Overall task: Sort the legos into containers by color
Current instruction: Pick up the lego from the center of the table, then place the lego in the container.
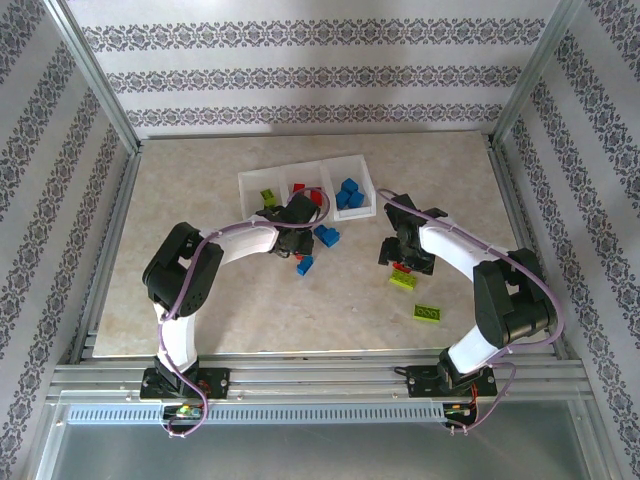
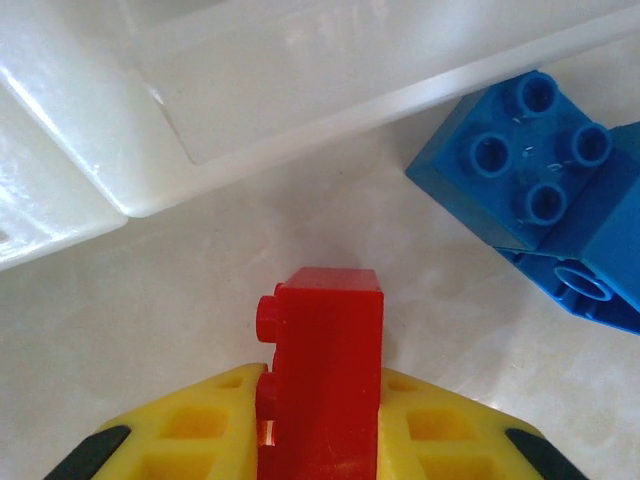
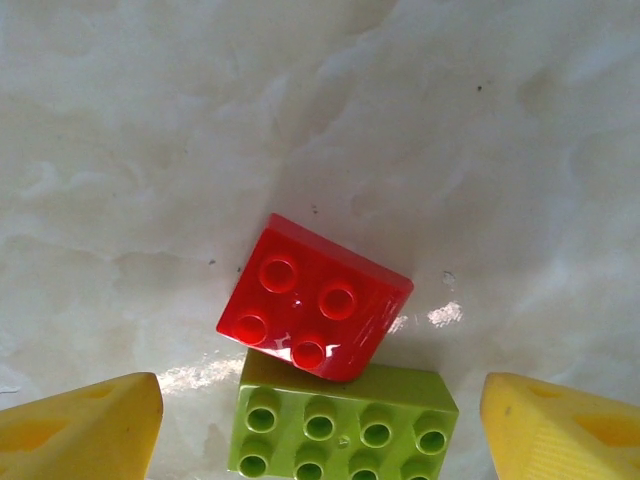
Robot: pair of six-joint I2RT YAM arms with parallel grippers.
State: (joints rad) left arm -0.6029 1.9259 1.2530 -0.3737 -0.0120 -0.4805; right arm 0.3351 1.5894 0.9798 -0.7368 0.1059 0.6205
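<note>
Left pincer point(image 2: 320, 435) is clamped on a red brick point(image 2: 328, 330), studs facing left in the wrist view. Can't tell if the brick touches the counter point(image 2: 180, 300). Just ahead is the white outer wall of the containers point(image 2: 300, 110), at a corner where two bins meet. Off to the right, near but apart from the brick, are two blue blocks point(image 2: 525, 150) touching each other, one studs up, the other tipped on its side.

In the top view this pincer point(image 1: 296, 222) sits at the tray's near edge by the middle bin. A loose blue piece point(image 1: 304, 264) lies on the counter nearer the arm bases.

Right pincer point(image 3: 320, 440) is apart, gripping nothing, with one yellow finger point(image 3: 85, 425) on each side of a lime brick point(image 3: 345, 430). A tilted red block point(image 3: 310, 310) leans on that brick's far edge, touching it and partly covering it. A lime plate point(image 1: 429, 314) lies apart, closer to the right arm base.

Bins, left to right:
- lime piece point(image 1: 268, 196)
- red pieces point(image 1: 312, 192)
- blue pieces point(image 1: 348, 193)
</note>
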